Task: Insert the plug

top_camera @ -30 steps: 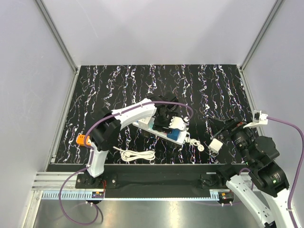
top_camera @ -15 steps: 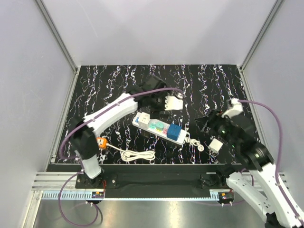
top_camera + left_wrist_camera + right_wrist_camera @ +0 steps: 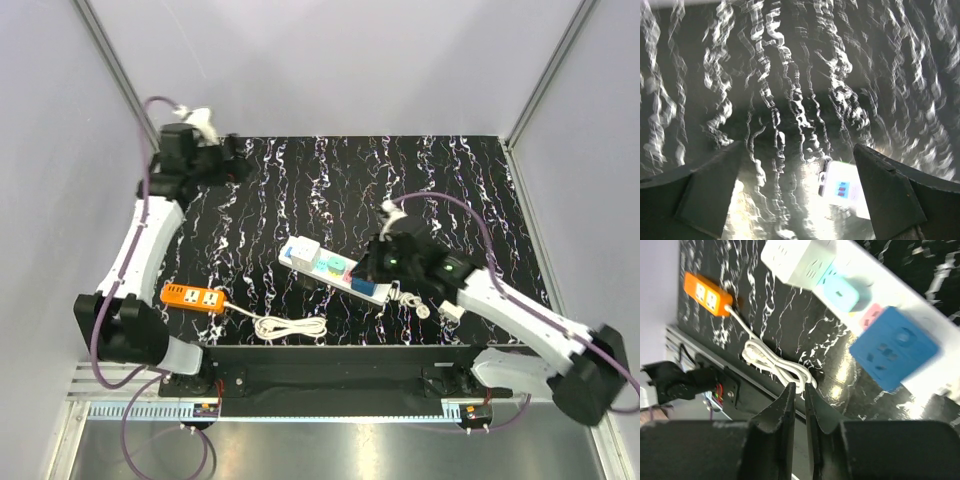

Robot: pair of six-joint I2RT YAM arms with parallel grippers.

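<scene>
The royal-blue plug (image 3: 894,347) sits on the right end of the white power strip (image 3: 920,305), next to a pale teal cube (image 3: 840,292) and a white cube adapter (image 3: 800,260). In the top view the plug (image 3: 362,289) shows just below my right gripper (image 3: 366,270). In the right wrist view my right gripper (image 3: 799,390) is shut on nothing, its tips left of and below the plug. My left gripper (image 3: 240,165) is far off at the table's back left corner. In the left wrist view it (image 3: 800,200) stands open and empty, with a white boxy thing (image 3: 842,189) lying beyond it.
An orange socket block (image 3: 193,296) lies at the front left, its coiled white cord (image 3: 290,326) near the front edge. A small white cube (image 3: 452,310) lies right of the strip. Grey walls close in the marbled black table (image 3: 450,180) on three sides.
My left arm has swung away from the power strip to the back left corner and opened. My right arm has reached in over the strip's blue end and shut.
</scene>
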